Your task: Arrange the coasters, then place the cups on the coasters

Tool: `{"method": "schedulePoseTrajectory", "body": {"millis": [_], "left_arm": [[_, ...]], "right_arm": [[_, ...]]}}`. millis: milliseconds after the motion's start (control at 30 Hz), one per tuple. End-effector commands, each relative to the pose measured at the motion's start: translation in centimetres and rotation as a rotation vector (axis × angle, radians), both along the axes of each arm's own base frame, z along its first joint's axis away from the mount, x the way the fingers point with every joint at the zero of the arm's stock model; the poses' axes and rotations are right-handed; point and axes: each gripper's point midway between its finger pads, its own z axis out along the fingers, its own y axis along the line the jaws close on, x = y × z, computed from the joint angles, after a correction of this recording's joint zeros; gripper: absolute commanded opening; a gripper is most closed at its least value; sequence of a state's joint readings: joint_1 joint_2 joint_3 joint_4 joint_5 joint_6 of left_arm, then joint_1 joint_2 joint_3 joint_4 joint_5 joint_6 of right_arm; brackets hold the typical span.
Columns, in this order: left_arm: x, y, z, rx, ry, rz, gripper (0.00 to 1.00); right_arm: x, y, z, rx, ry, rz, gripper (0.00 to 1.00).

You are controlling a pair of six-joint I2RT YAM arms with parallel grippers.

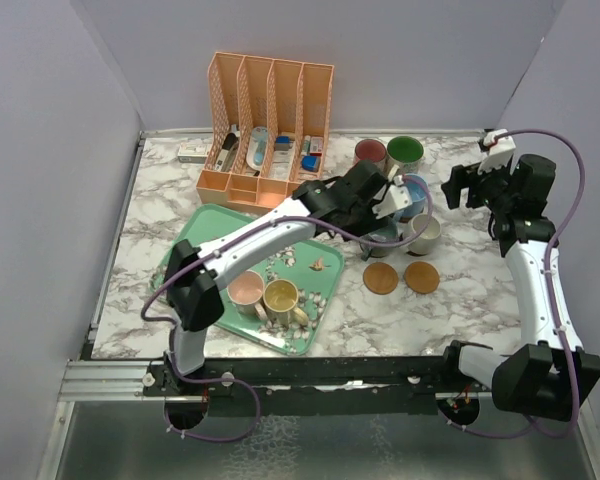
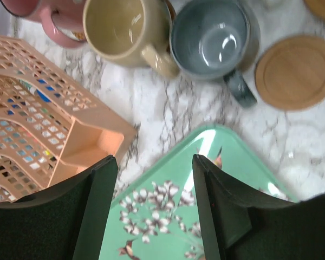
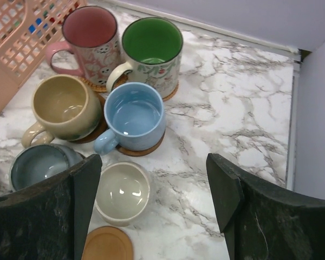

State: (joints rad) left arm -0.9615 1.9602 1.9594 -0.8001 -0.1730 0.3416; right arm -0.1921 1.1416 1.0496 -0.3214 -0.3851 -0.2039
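Two bare coasters (image 1: 381, 277) are lying beside six clustered cups (image 3: 134, 116) on the table (image 3: 227, 108); two more cups (image 1: 280, 296) are sitting on the tray (image 1: 202, 225). We are seeing both the left hand (image 2: 154, 158) and right hand (image 3: 154, 160) gaping empty.

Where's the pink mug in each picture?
Top external: pink mug at the back, just right of the peach rack.
Left wrist: pink mug in the top left corner, cut off.
Right wrist: pink mug top left, beside the green mug.
Shared landmark: the peach rack.

Eight cups (image 3: 134, 116), six visible coasters (image 1: 380, 277), one tray (image 2: 173, 157)
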Motion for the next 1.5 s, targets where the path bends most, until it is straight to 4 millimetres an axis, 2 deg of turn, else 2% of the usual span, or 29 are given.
{"method": "schedulePoseTrajectory", "body": {"millis": [0,67,167,300,400,467,600,900,1067,1200,1467], "left_arm": [[-1.7,3.8,2.5,0.005,-0.085,-0.061,0.61],[-3.2,6.0,2.2,0.027,-0.07,-0.064,0.62],[-6.0,9.1,0.4,0.08,0.008,-0.094,0.63],[-9.4,12.7,-1.5,0.115,0.131,-0.153,0.63],[-10.7,14.8,-2.6,0.123,0.212,-0.142,0.63],[-11.4,16.0,-4.1,0.141,0.272,-0.124,0.63],[-12.1,17.4,-6.6,0.187,0.328,-0.115,0.62],[-12.0,18.0,-9.6,0.238,0.387,-0.1,0.56],[-10.6,18.1,-10.9,0.291,0.363,-0.083,0.53],[-10.2,16.9,-11.3,0.269,0.348,-0.123,0.49],[-9.7,13.0,-11.1,0.242,0.266,-0.256,0.44]], "right_arm": [[-0.7,2.0,-1.0,0.006,0.002,0.133,0.79],[-0.9,2.6,-1.7,0.03,0.013,0.163,0.78],[-1.2,3.2,-2.8,0.058,0.045,0.188,0.78],[-1.1,2.9,-3.5,0.061,0.064,0.171,0.78],[-1.1,2.7,-3.8,0.061,0.07,0.156,0.78],[-1.1,2.5,-4.0,0.055,0.068,0.146,0.78],[-1.0,2.2,-4.2,0.042,0.063,0.128,0.78],[-1.1,1.9,-4.7,0.036,0.072,0.116,0.78],[-1.2,2.1,-4.8,0.037,0.069,0.126,0.78],[-1.3,2.2,-4.6,0.04,0.067,0.132,0.77],[-1.3,2.2,-4.7,0.038,0.066,0.131,0.77]]}}
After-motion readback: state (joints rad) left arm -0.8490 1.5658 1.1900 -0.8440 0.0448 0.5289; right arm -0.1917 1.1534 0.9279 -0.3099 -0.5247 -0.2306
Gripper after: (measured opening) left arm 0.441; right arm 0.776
